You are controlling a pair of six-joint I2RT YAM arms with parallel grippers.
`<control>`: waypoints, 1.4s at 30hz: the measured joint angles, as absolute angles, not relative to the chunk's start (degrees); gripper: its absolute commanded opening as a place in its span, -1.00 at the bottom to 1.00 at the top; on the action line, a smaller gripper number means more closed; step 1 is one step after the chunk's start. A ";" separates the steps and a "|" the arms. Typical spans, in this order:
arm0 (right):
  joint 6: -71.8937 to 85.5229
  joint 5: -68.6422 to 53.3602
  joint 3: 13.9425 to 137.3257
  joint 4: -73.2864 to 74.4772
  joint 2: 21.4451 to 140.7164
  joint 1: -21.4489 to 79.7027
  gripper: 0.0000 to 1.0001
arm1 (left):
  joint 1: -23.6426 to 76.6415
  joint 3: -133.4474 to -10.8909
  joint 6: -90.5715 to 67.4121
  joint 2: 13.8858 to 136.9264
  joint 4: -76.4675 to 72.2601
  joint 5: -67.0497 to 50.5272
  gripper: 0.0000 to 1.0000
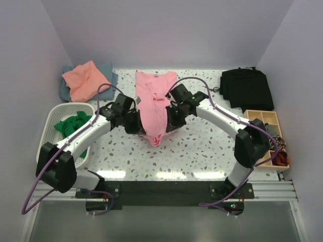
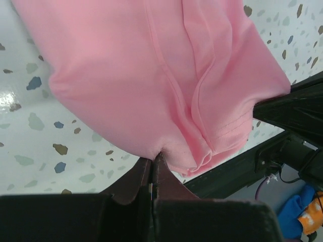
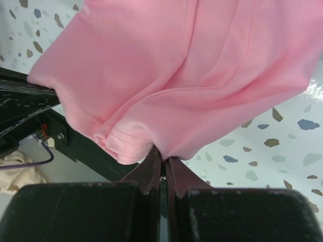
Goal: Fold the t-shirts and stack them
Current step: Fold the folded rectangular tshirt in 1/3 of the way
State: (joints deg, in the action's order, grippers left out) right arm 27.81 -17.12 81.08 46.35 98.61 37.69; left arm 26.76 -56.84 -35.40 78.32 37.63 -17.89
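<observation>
Hem of pink t-shirt (image 1: pixel 154 101): we see left gripper (image 2: pixel 153 161) and right gripper (image 3: pixel 162 155) each pinched tight on it, one either side.

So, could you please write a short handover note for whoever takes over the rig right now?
Left gripper: shut on the pink shirt, near hem.
Right gripper: shut on the same hem, other side.
Pink shirt lies mid-table, seemingly folded lengthwise.
Salmon-orange shirt sits folded on the grey-blue shirt, far left; green shirt in the white basket.
Done: grey-blue and salmon-orange shirts folded and stacked.
Left: finish pink, fold the green one, stack.
</observation>
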 measured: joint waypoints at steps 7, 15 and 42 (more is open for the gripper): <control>26.52 -15.73 84.66 49.19 103.15 33.91 -1.00 | 24.16 -63.46 -33.39 82.19 39.83 -15.22 -1.00; 25.39 -15.97 89.69 49.93 108.97 28.18 -1.00 | 19.29 -67.13 -32.01 87.53 39.92 -14.66 -1.00; 20.56 -17.61 112.05 54.52 130.76 21.08 -0.24 | 15.35 -84.20 -29.26 111.26 36.45 -14.72 -0.86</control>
State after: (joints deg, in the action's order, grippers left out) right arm 20.56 -17.61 112.05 54.52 130.76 21.08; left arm 15.35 -84.20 -29.26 111.26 36.45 -14.72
